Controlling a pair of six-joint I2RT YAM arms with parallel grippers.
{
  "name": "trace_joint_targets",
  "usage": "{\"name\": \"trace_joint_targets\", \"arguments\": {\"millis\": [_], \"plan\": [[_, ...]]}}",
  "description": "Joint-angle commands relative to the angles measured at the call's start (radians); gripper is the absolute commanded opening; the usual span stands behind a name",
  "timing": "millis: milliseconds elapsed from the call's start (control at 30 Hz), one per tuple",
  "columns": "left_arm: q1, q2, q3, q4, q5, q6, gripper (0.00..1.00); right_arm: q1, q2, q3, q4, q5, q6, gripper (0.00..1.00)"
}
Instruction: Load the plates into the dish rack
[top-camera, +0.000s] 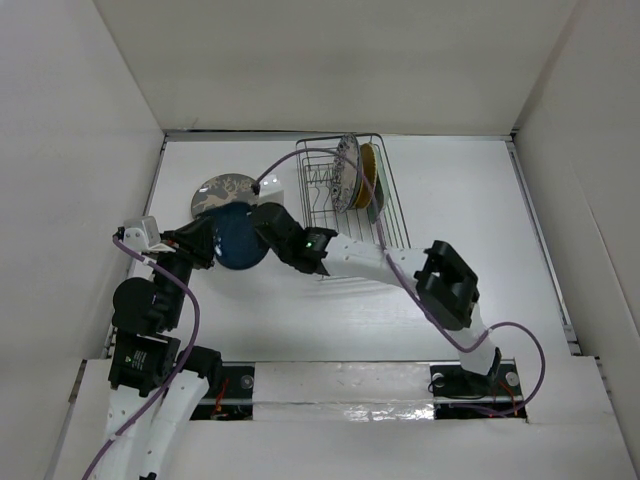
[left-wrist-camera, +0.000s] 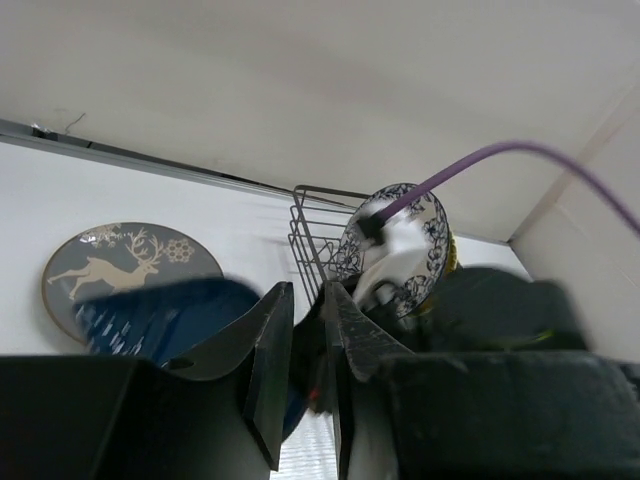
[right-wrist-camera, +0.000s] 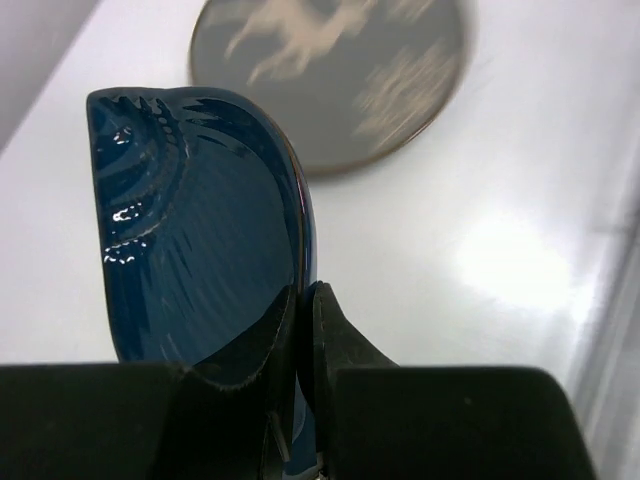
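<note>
Near the left of the white table (top-camera: 480, 250), the right gripper (right-wrist-camera: 303, 290) pinches the thin rim of the shiny blue plate (right-wrist-camera: 190, 230), which has bumpy lines. The left gripper (left-wrist-camera: 307, 292) is well above the plate, and it is empty. The round grey deer plate (right-wrist-camera: 330, 70) lies flat. The wire rack (top-camera: 318, 190) holds a flowery plate (top-camera: 345, 172), a yellowish one (top-camera: 368, 175) and a grey-green one on edge.

Counting now: five plates in sight, one deer plate (top-camera: 222, 190), one blue plate (top-camera: 238, 238), one floral plate, one amber plate and one grey-green plate, plus one rack (top-camera: 318, 185) and two arms, a left arm (top-camera: 150, 300) and a right arm (top-camera: 450, 285).
</note>
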Motion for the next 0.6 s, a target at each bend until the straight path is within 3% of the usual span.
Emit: {"name": "trace_joint_targets", "arguments": {"millis": [0, 133, 333, 567], "plan": [[0.002, -0.013, 0.019, 0.049, 0.015, 0.008, 0.17, -0.061, -0.163, 0.024, 0.117, 0.313, -0.101, 0.00], [-0.017, -0.023, 0.016, 0.043, 0.012, 0.009, 0.17, -0.141, -0.240, -0.007, 0.119, 0.496, -0.209, 0.00], [-0.017, -0.028, 0.015, 0.039, 0.015, 0.008, 0.18, -0.225, -0.231, 0.046, 0.152, 0.637, -0.454, 0.00], [-0.017, -0.033, 0.015, 0.036, 0.018, 0.006, 0.18, -0.273, -0.134, 0.123, 0.384, 0.760, -0.804, 0.00]]}}
